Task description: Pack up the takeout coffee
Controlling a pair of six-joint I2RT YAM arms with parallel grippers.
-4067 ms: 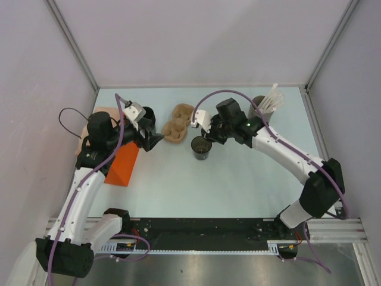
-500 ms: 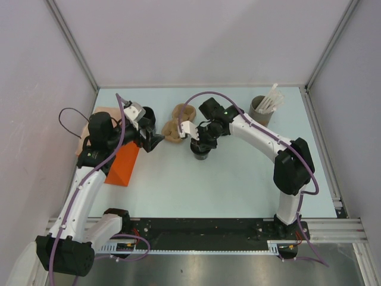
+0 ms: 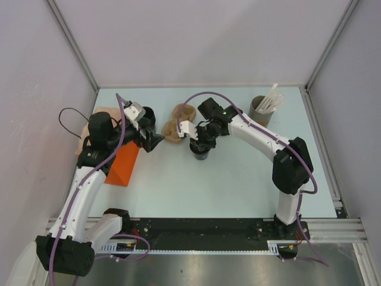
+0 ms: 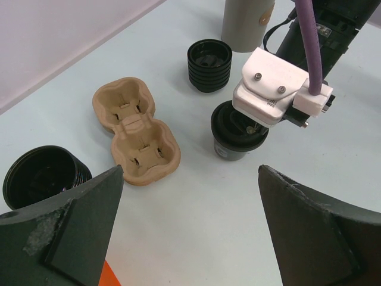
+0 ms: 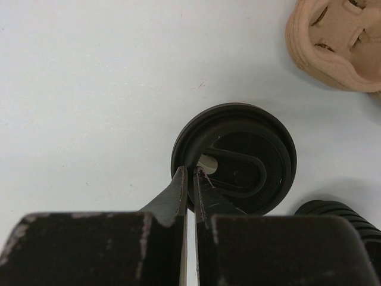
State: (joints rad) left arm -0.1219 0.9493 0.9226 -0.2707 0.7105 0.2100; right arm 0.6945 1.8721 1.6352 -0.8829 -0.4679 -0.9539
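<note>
Black takeout coffee [image 5: 238,156], lid edge pressed by shut right fingers [image 5: 177,195], left fingers [image 4: 65,232] wide, empty, pulp carrier [image 5: 339,44] near

The takeout coffee [image 3: 201,154] stands mid-table. Directly above it, the right gripper [image 5: 191,173] blocks the lid, its jaws pressed together at the rim. A pulp cup carrier [image 3: 178,124] crowds its far-left side, and a ribbed black stack [image 4: 209,64] sits to its far right. The bare table [image 3: 196,190] lies open on its near side.
</note>
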